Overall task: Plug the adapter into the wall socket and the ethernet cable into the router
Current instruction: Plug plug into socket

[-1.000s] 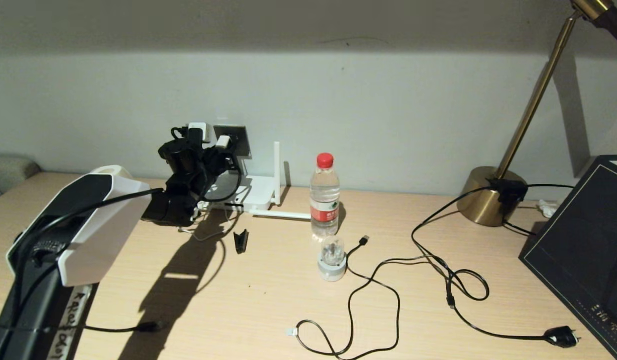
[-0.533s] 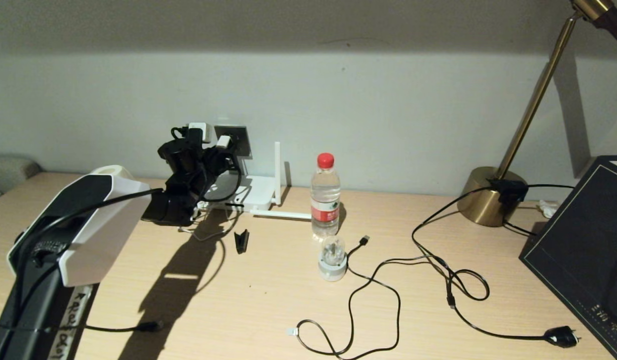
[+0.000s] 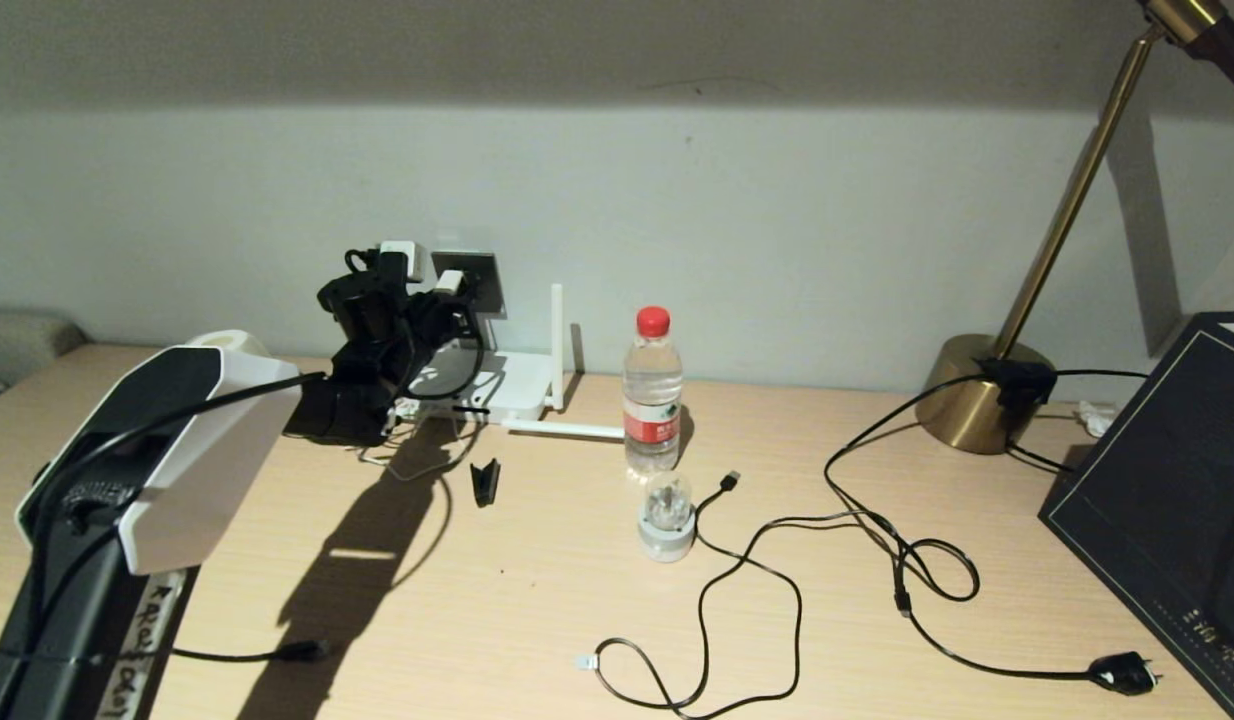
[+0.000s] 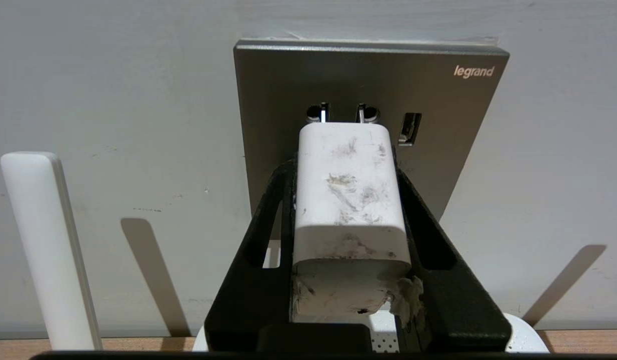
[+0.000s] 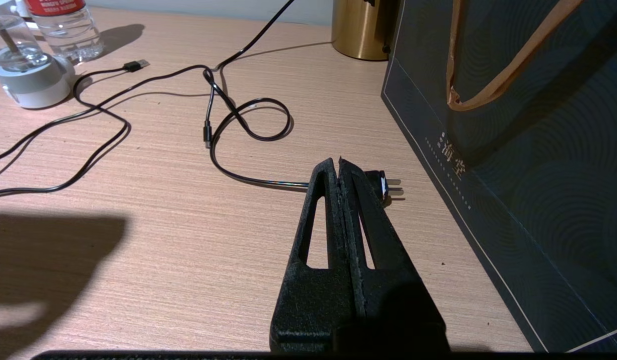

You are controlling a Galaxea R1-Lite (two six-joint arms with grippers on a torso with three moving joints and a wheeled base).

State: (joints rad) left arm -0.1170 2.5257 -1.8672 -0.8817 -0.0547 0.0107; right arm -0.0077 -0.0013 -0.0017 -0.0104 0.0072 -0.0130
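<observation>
Trouble, from where I stand, is most likely right at the wall. In the head view the left gripper (image 3: 447,285) is raised against the wall socket (image 3: 474,272), above the router (image 3: 502,385), whose one upright antenna (image 3: 554,345) stands just beside the arm. A water bottle (image 3: 652,390) and a small glass-domed lamp (image 3: 666,515) sit well to the right of it, clear of the work. The black USB cable (image 3: 747,580) and the lamp cord (image 3: 927,570) sprawl across the desk (image 3: 537,600); neither lies in the left arm's way. I cannot pick out the ethernet cable with certainty.

From the left wrist, the fingers (image 4: 423,220) are pinching the adapter (image 4: 348,195) from both sides, its front end at the socket plate just below the two round holes. Whether the pins are seated is hidden. If they are misaligned, pushing could jam them against the plate or make the adapter slip or tilt in the grip. The antenna nearby could be knocked by a sideways correction.

From the right wrist, the right gripper (image 5: 340,167) is pressed together, empty, hovering over the desk near a black plug (image 5: 383,185) and a dark paper bag (image 5: 513,150).
</observation>
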